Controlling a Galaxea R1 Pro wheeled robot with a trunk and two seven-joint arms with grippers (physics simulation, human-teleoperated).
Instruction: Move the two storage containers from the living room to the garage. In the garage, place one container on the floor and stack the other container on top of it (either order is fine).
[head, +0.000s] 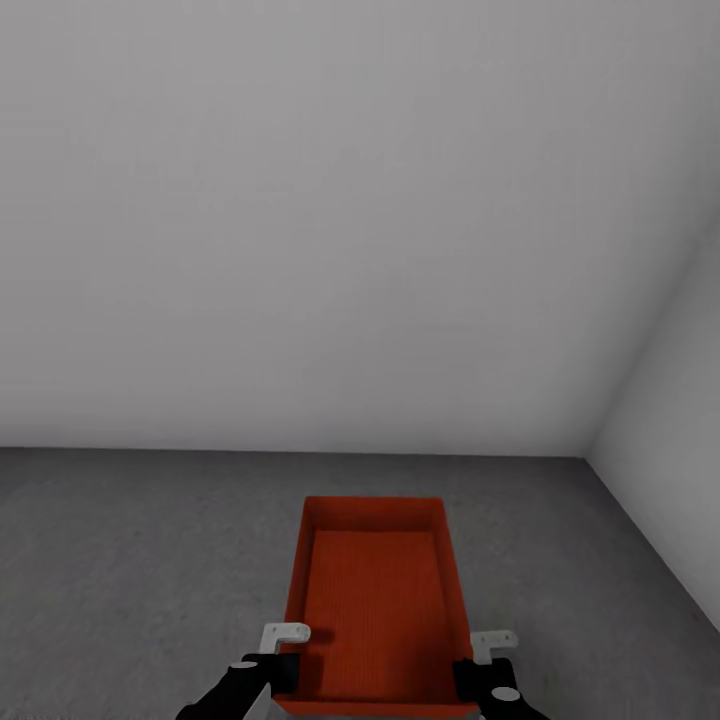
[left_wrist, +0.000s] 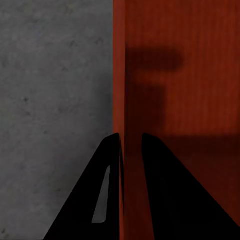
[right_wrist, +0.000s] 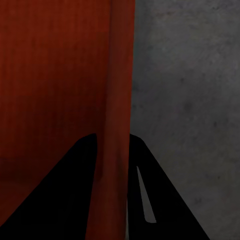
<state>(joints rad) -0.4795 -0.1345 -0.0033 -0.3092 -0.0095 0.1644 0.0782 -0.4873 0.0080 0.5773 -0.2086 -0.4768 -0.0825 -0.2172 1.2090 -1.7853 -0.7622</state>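
One orange-red storage container (head: 372, 600) hangs in front of me over the dark grey concrete floor (head: 130, 540) of the garage, long side pointing away from me, ribbed inside and holding nothing. My left gripper (head: 285, 668) is shut on its left wall, one black finger inside and one outside (left_wrist: 131, 142). On the opposite wall my right gripper (head: 468, 675) is shut the same way, straddling the thin rim (right_wrist: 112, 142). Whether the box touches the floor I cannot tell.
A plain white-grey wall (head: 330, 220) rises a short way beyond the box. A second wall (head: 670, 420) meets it at the right, forming a corner. Bare concrete spreads to the left and right of the box.
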